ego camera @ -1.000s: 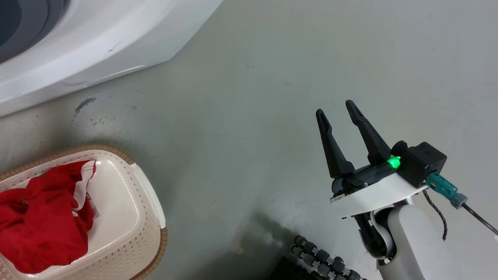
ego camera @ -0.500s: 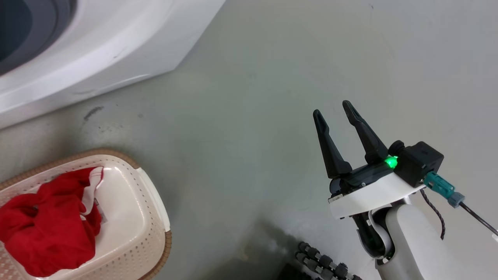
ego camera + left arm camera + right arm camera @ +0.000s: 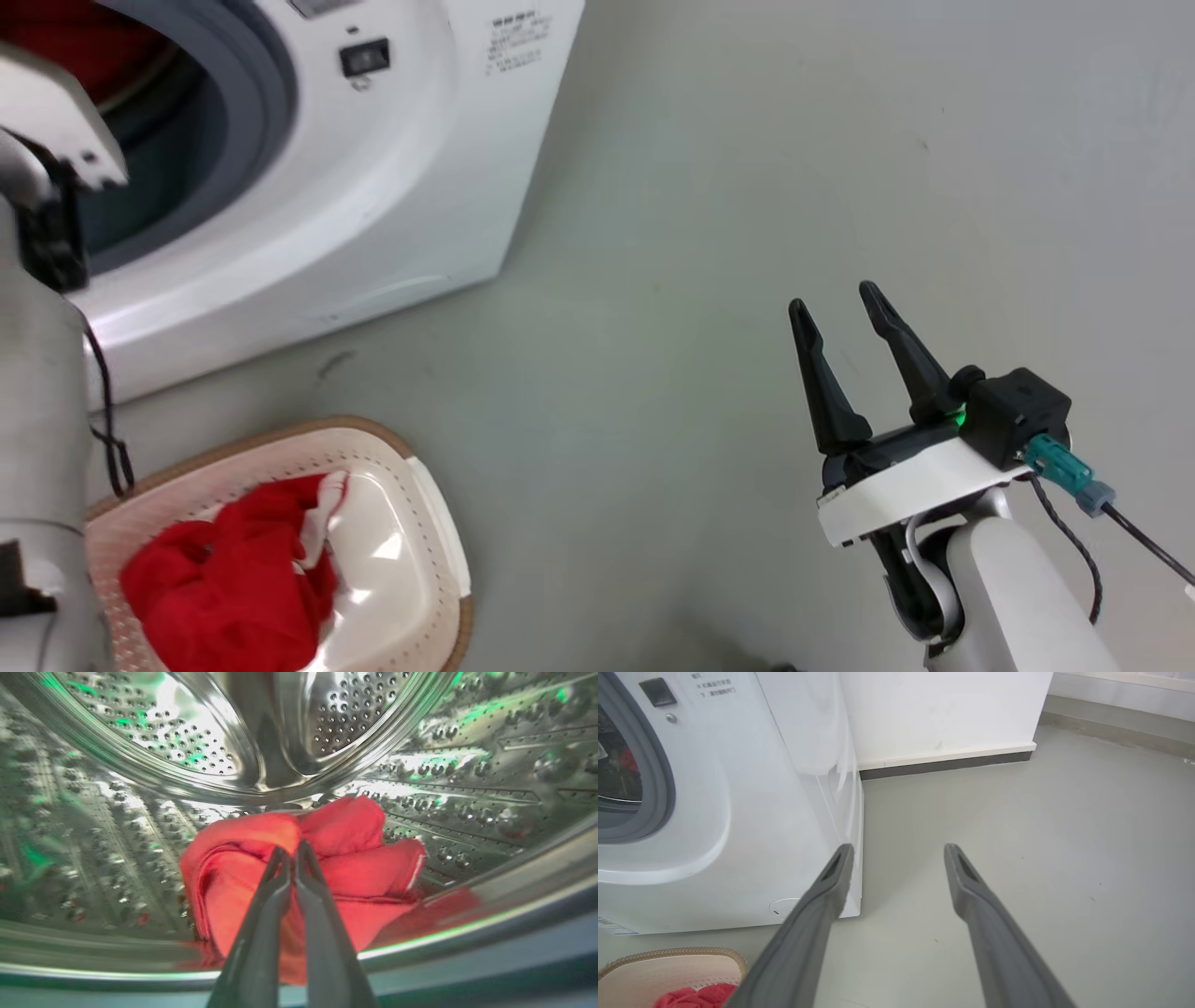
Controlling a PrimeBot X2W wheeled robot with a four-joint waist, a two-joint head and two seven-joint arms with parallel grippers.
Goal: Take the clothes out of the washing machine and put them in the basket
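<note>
**Lift the garment clear of the lip**

Inside the washing machine (image 3: 373,187), on the drum (image 3: 187,742) floor behind the door lip, lies the red garment (image 3: 355,868). The basket (image 3: 308,431) stands before the machine with clothes (image 3: 233,579) in it. The left gripper (image 3: 293,848) is clamped on a fold. I judge it should lift first, then draw back. The right gripper (image 3: 833,295), fingers apart, hangs over the open floor right of the machine.
</note>
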